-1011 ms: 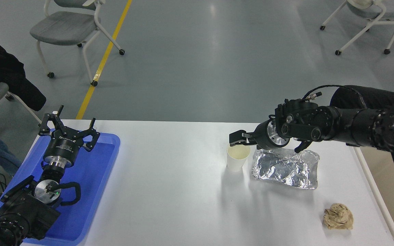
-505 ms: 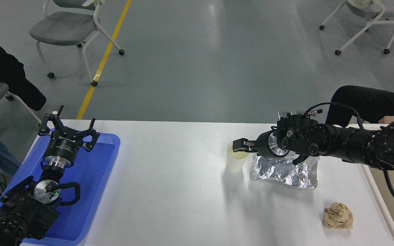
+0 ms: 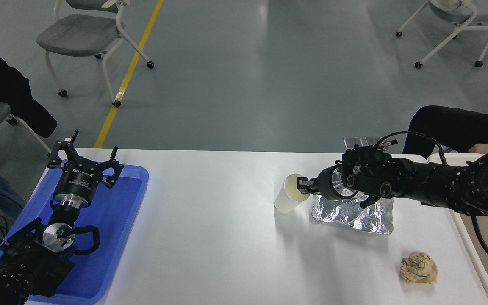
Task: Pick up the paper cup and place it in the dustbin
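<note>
One small white paper cup (image 3: 288,197), tilted, sits pinched at its rim by your right gripper (image 3: 302,186), crumpled silver foil (image 3: 352,214) just beside; the left gripper (image 3: 84,163) hangs spread over the blue tray (image 3: 121,228).

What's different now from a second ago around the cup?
The right gripper came down and pinched the rim of the small white paper cup, which now leans to the right, no longer upright. The crumpled silver foil, brown paper ball, blue plastic tray and parked left gripper stayed put.
</note>
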